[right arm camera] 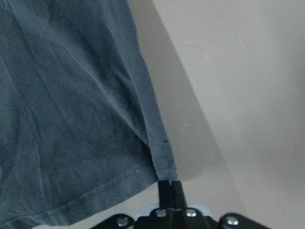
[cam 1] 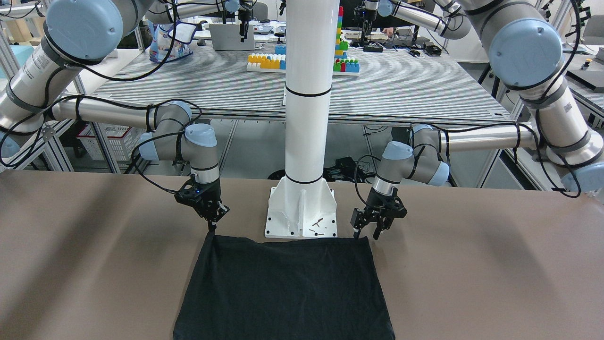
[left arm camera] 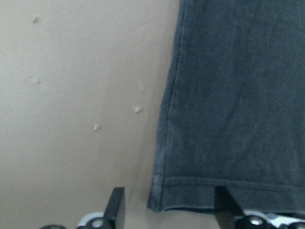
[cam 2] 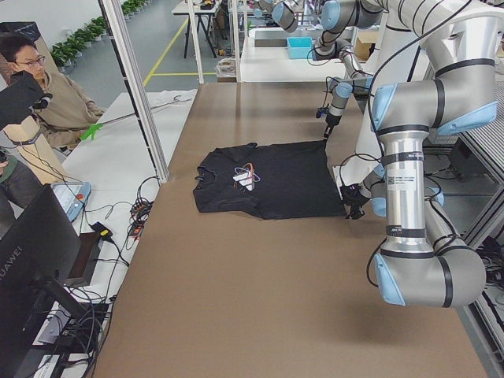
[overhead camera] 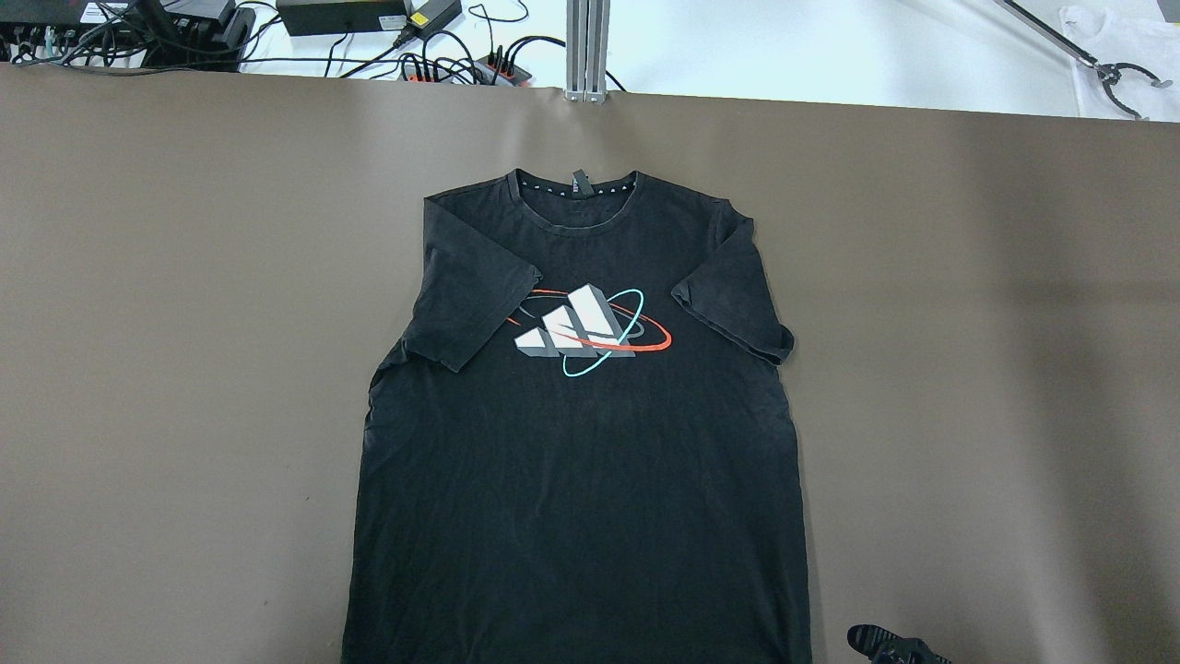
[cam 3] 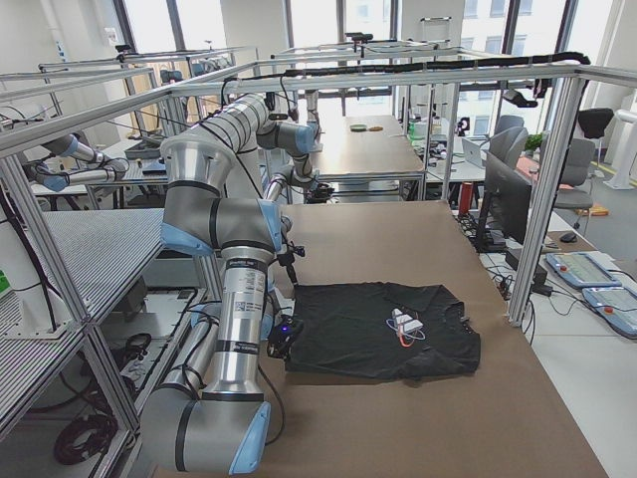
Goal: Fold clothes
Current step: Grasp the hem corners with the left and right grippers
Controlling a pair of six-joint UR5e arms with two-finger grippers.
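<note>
A black T-shirt (overhead camera: 590, 443) with a white, red and teal chest print lies flat on the brown table, collar at the far side and hem towards the robot. It also shows in the front-facing view (cam 1: 283, 288). My right gripper (cam 1: 212, 227) is shut on one hem corner; in the right wrist view the closed fingertips (right arm camera: 170, 191) pinch that corner (right arm camera: 162, 164), slightly raised. My left gripper (cam 1: 365, 233) is open over the other hem corner. In the left wrist view its fingers (left arm camera: 116, 206) straddle the corner (left arm camera: 164, 200), which lies flat.
The white pillar's base plate (cam 1: 302, 219) stands on the table just behind the hem, between the two grippers. Cables and power bricks (overhead camera: 369, 28) lie past the far table edge. An operator (cam 2: 47, 94) sits beyond that edge, and a monitor (cam 2: 39, 260) stands nearby.
</note>
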